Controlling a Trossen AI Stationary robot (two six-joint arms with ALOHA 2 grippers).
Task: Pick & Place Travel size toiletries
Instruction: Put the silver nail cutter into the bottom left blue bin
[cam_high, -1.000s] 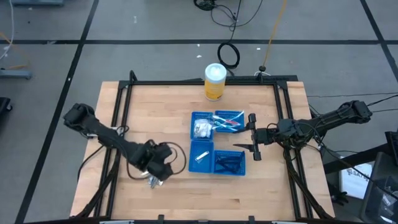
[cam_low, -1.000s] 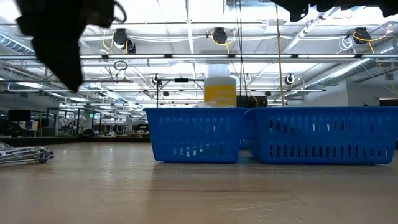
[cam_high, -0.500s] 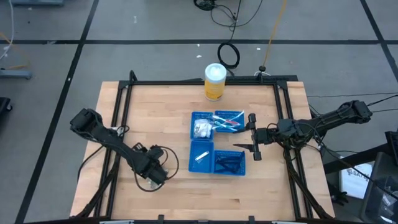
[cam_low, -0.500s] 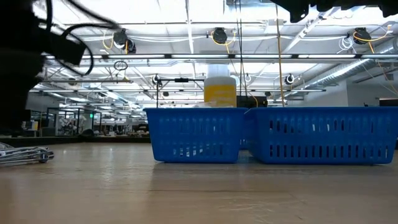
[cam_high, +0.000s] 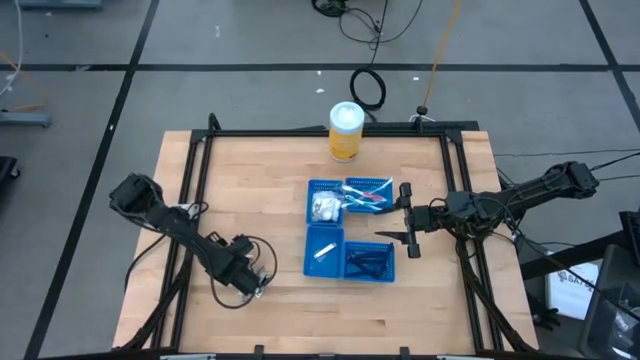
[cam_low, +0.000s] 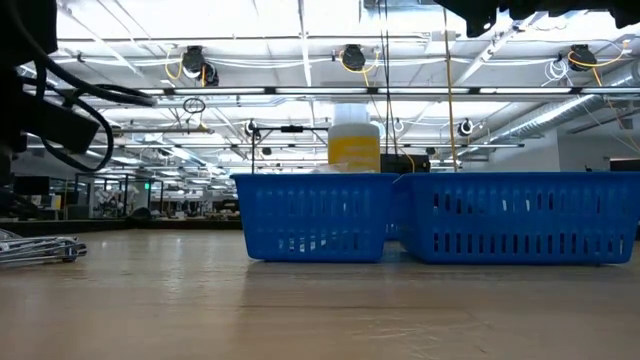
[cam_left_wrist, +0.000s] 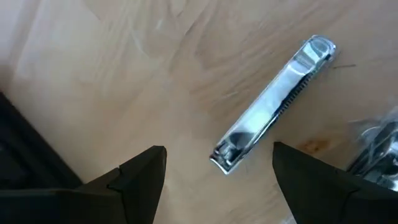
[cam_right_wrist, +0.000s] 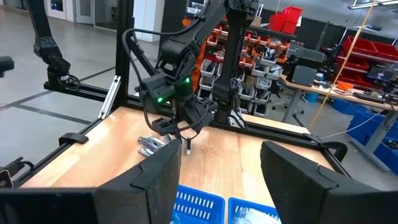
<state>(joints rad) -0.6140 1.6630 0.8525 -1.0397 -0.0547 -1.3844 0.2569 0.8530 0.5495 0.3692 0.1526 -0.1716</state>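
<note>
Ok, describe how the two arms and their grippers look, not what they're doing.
Both arms are dark, jointed and slim, with black cables looping alongside. The left gripper has two broad, matte black fingers with angled tips; its wrist shows a green light in the right wrist view. The right gripper has the same chunky black fingers, and cables trail from its arm off the table.

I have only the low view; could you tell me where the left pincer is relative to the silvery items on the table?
Observer: The left pincer hangs open over a silvery nail clipper that lies flat on the wood, not gripped.
Operator: Thanks. What is inside the blue trays?
Observer: One blue tray holds dark sticks.
Operator: And the right pincer?
Observer: The right pincer waits open just beside the trays, on their right.
</note>
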